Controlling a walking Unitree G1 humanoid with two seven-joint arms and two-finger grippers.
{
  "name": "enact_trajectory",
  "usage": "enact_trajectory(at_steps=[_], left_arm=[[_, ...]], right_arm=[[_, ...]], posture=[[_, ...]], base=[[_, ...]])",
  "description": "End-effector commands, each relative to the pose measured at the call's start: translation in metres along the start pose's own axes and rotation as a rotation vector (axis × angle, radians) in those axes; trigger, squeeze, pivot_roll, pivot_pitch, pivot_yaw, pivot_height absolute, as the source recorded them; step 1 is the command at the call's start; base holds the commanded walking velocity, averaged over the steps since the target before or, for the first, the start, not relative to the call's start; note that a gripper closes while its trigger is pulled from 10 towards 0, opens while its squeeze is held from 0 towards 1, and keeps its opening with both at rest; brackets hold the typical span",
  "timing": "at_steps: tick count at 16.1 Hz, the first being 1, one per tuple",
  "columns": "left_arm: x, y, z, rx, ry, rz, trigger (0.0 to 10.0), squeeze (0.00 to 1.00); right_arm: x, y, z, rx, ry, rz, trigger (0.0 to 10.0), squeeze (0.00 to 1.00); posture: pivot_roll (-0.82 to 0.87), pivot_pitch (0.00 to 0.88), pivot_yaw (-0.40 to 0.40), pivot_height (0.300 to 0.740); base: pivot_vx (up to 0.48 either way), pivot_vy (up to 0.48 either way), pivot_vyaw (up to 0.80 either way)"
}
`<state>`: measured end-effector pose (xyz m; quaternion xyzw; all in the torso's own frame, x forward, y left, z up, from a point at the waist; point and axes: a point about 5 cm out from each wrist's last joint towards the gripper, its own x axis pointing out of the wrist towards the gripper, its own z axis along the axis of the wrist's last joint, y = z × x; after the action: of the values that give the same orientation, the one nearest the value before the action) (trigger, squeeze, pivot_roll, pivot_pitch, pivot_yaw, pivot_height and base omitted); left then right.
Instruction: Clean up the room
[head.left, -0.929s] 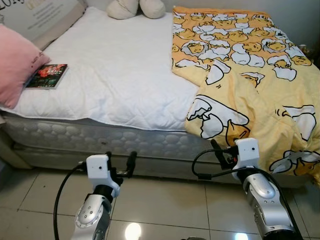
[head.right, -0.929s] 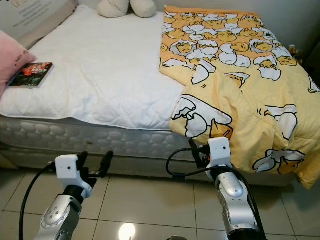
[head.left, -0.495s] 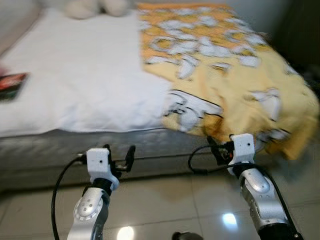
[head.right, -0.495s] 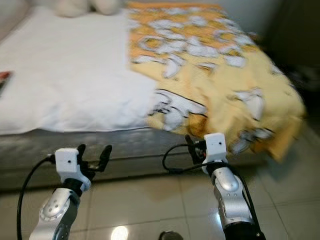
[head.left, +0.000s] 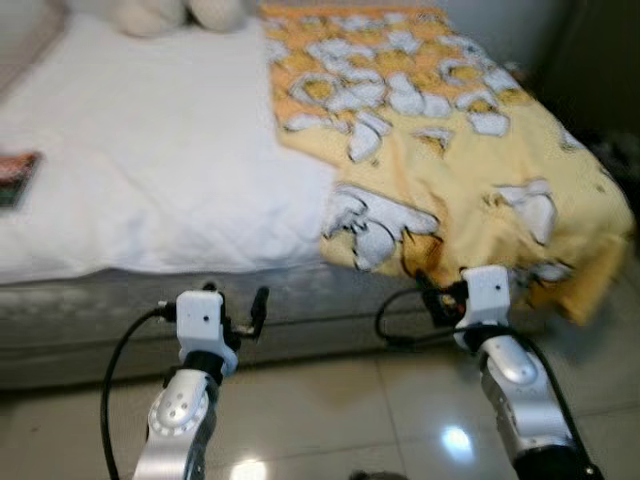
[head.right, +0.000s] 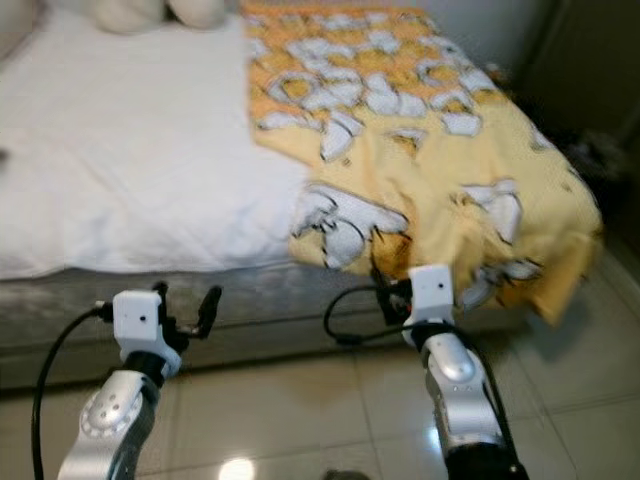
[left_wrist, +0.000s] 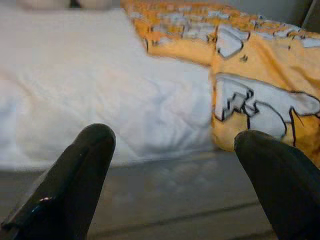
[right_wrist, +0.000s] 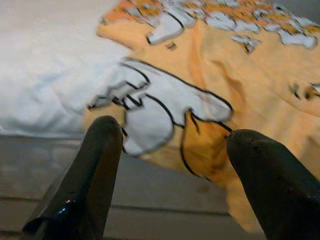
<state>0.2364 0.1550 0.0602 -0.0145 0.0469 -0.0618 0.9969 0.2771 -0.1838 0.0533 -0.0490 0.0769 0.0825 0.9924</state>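
Facing the bed (head.left: 150, 200), yellow blanket (head.left: 450, 150) seemingly rumpled, both grippers spread.

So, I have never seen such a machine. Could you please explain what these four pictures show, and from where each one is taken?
This is a walking humanoid robot with two silver arms. Two pictures come from cameras in its head, looking down at a bed with a white quilted cover. The other two come from cameras on its wrists, looking out between two black fingers. The left gripper and the right gripper are both raised in front of the mattress side, with jaws open and holding nothing. On the bed lies a yellow blanket printed with white cartoon eggshells, hanging over the edge. A small dark book lies at the far left, and cream plush shapes sit at the head. Below is a shiny tiled floor.
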Motion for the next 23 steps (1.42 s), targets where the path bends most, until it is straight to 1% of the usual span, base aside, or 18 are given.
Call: enact_trajectory(at_steps=[1, 10, 14, 16, 17, 18, 19, 23], left_arm=[[0.005, -0.006, 0.006, 0.019, -0.028, -0.039, 10.0, 0.0], [0.009, -0.005, 0.005, 0.039, -0.031, -0.086, 10.0, 0.0], [0.008, -0.006, 0.004, 0.043, -0.023, -0.113, 10.0, 0.0], [0.008, -0.007, 0.001, 0.029, 0.0, -0.115, 10.0, 0.0], [0.008, -0.008, -0.003, 0.018, 0.027, -0.132, 10.0, 0.0], [0.008, -0.008, -0.003, 0.017, 0.027, -0.13, 10.0, 0.0], [0.009, -0.005, -0.004, 0.052, 0.037, -0.108, 10.0, 0.0], [0.011, -0.002, -0.003, 0.049, 0.034, -0.094, 10.0, 0.0]], right_arm=[[0.001, -0.004, 0.001, -0.005, -0.01, -0.02, 10.0, 0.0], [0.003, -0.002, 0.002, -0.019, -0.026, -0.024, 10.0, 0.0], [0.001, 0.001, -0.002, -0.005, -0.02, -0.027, 10.0, 0.0], [-0.001, 0.0, -0.004, -0.004, -0.019, -0.031, 10.0, 0.0], [-0.003, 0.0, -0.004, -0.004, -0.019, -0.033, 10.0, 0.0], [-0.003, 0.0, -0.005, -0.002, -0.019, -0.035, 10.0, 0.0], [-0.004, -0.001, -0.005, 0.003, -0.018, -0.042, 10.0, 0.0], [-0.004, -0.002, -0.007, 0.004, -0.013, -0.045, 10.0, 0.0]], posture=[[-0.12, 0.0, 0.034, 0.74], [-0.12, 0.0, 0.047, 0.74], [-0.12, 0.0, 0.056, 0.74], [-0.12, 0.0, 0.058, 0.74], [-0.12, 0.0, 0.061, 0.74], [-0.12, 0.0, 0.062, 0.74], [-0.13, 0.0, 0.063, 0.74], [-0.13, 0.0, 0.068, 0.74]], base=[[0.48, 0.0, 0.0], [0.463, 0.0, 0.0], [0.456, 0.0, -0.72], [0.412, -0.244, -0.7], [0.0, 0.0, -0.7], [0.0, 0.0, -0.71], [0.0, 0.0, -0.71], [0.0, 0.0, -0.71]])
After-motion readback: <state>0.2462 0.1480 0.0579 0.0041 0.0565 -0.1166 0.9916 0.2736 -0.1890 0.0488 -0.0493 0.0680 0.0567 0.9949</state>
